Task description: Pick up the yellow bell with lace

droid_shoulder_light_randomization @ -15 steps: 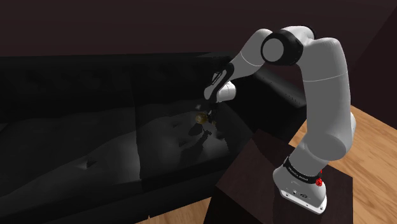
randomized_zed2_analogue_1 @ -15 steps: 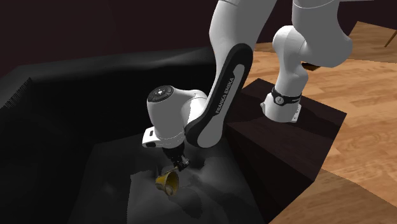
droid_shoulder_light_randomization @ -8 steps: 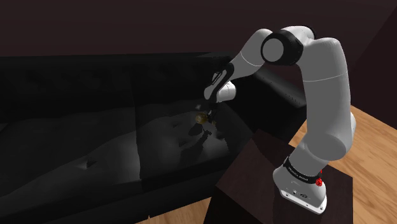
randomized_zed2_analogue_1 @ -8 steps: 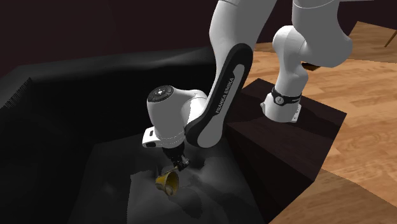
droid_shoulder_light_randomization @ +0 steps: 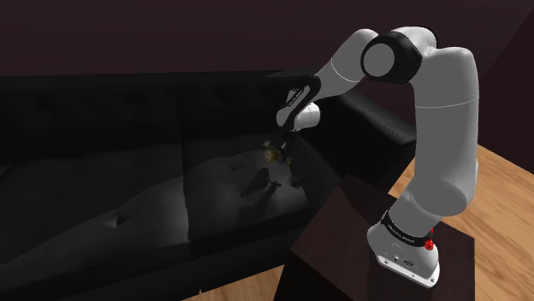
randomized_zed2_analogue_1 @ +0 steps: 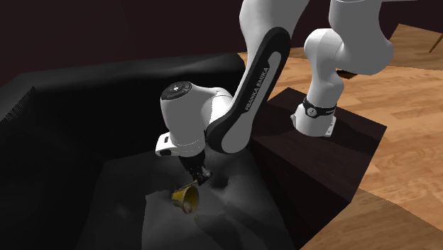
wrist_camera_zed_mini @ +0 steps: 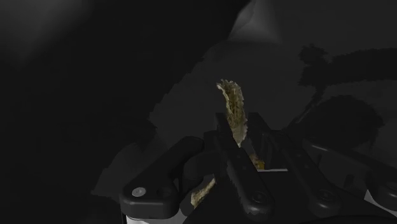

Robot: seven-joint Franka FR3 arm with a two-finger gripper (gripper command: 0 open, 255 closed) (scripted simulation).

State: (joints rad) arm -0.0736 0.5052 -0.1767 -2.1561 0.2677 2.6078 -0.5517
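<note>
Black cushions of a sofa [droid_shoulder_light_randomization: 128, 180] spread across the shoulder view. Over the sofa's seat, toward the end of the sofa nearest the dark stand [droid_shoulder_light_randomization: 342, 235], the white arm [droid_shoulder_light_randomization: 445, 128] bends down, and its pincer [droid_shoulder_light_randomization: 279, 147] hangs above the cushion. A small yellow bell [droid_shoulder_light_randomization: 272, 154] sits at the pincer's tip, clear of the sofa seat. Its dim shadow [droid_shoulder_light_randomization: 264, 184] lies on the sofa cushion, apart from it. Wood floor [droid_shoulder_light_randomization: 505, 184] shows past the sofa's end. In the second exterior view the pincer [randomized_zed2_analogue_1: 199, 177] points down at the seat of the sofa [randomized_zed2_analogue_1: 85, 142] and is closed on the top of the yellow bell [randomized_zed2_analogue_1: 187, 200]. The bell dangles tilted beneath it, with its mouth turned away from the arm [randomized_zed2_analogue_1: 245, 92], over a grey-lit patch of the sofa cushion. In the wrist view the black fingers [wrist_camera_zed_mini: 236, 175] clasp the yellow bell [wrist_camera_zed_mini: 236, 124] between them. Its frilled lace [wrist_camera_zed_mini: 230, 102] stands up past the fingertips against the dark sofa [wrist_camera_zed_mini: 95, 95], and a little more yellow shows low between the fingers.
</note>
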